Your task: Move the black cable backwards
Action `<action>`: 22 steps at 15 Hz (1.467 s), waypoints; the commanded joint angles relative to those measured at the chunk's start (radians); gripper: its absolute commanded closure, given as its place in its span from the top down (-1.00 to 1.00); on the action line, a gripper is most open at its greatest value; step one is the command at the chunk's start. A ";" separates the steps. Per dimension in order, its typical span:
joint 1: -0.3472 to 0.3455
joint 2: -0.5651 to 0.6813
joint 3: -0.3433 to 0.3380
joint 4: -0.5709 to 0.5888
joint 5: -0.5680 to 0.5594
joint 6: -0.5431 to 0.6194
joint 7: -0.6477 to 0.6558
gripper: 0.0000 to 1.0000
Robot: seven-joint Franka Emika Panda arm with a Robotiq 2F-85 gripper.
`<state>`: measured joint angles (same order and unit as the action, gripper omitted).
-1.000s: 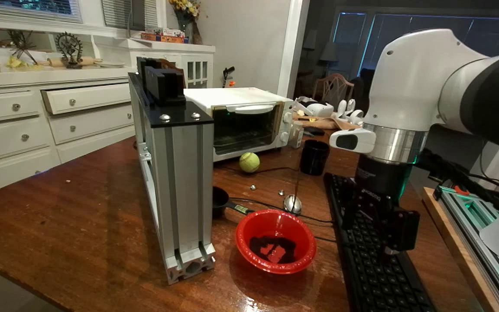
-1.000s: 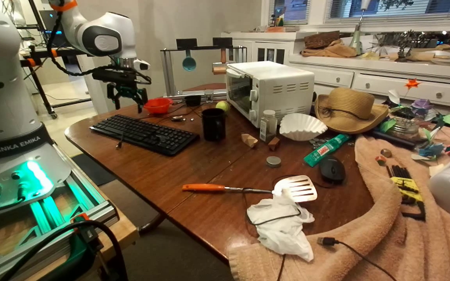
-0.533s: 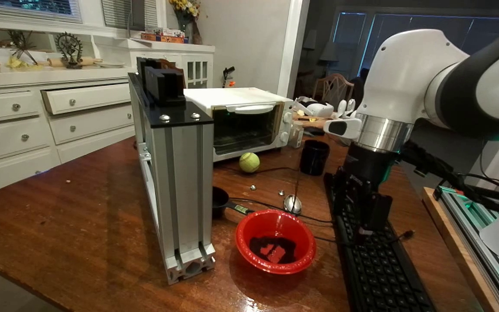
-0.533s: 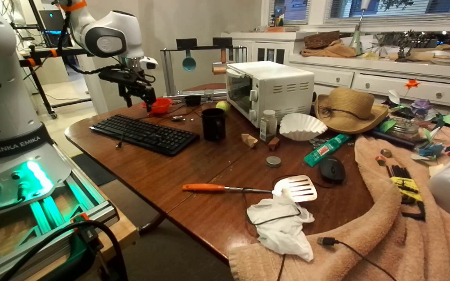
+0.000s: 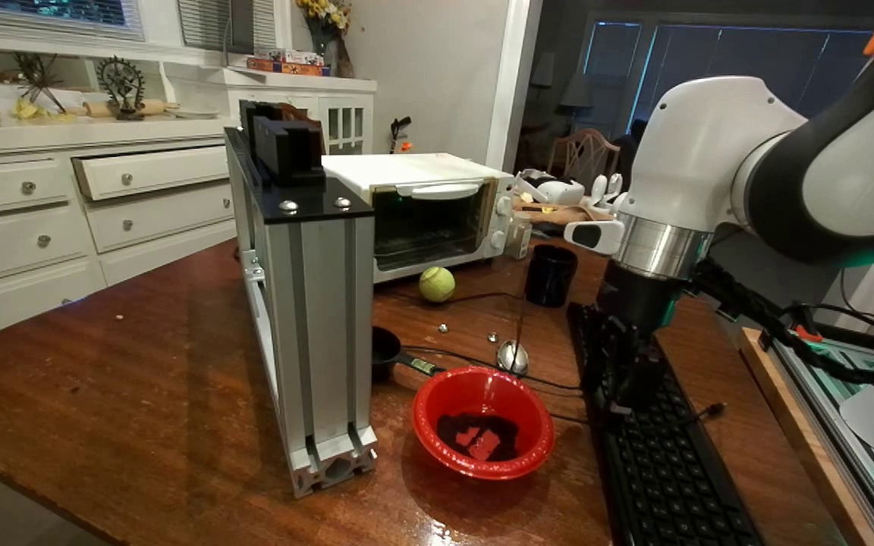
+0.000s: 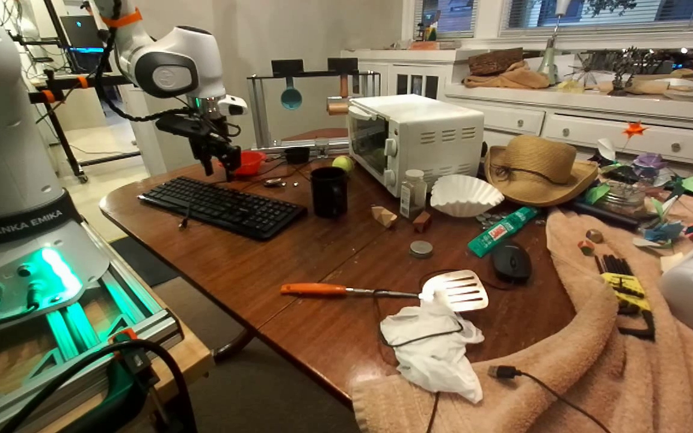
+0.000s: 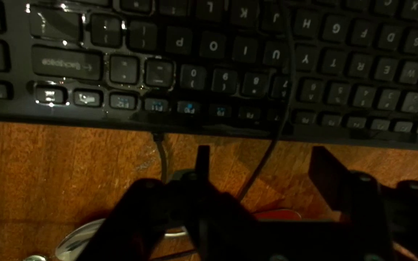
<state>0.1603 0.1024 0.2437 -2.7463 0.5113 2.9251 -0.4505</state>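
Observation:
The black cable [image 7: 291, 72] lies across the black keyboard in the wrist view and runs off its edge onto the table, between my fingers. Its plug end [image 5: 712, 410] sticks out past the keyboard in an exterior view and also shows in an exterior view [image 6: 183, 223]. Part of the cable [image 5: 570, 418] shows between the red bowl and the keyboard. My gripper [image 7: 260, 150] is open, with one finger on each side of the cable and touching neither side. The gripper hangs over the keyboard in both exterior views [image 5: 620, 406] [image 6: 219, 171]. How high it is above the cable is hard to tell.
The keyboard [image 6: 226, 204] lies under the gripper; its own cord [image 7: 162, 159] leaves its edge. A red bowl [image 5: 482, 425], a spoon [image 5: 513, 356], a black mug [image 5: 551, 275] and an aluminium post [image 5: 323, 326] stand nearby. A white oven [image 6: 418, 138] is farther off.
The gripper has moved across the keyboard, toward the mug in both exterior views, and turned. It is lower in the latest frames. The plug end, hidden behind it before, now shows. The cable lies still.

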 commanded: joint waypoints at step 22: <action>0.109 0.022 0.001 -0.005 0.215 0.064 -0.073 -0.98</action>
<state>0.2438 0.1492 0.2568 -2.7415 0.6848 3.0210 -0.4937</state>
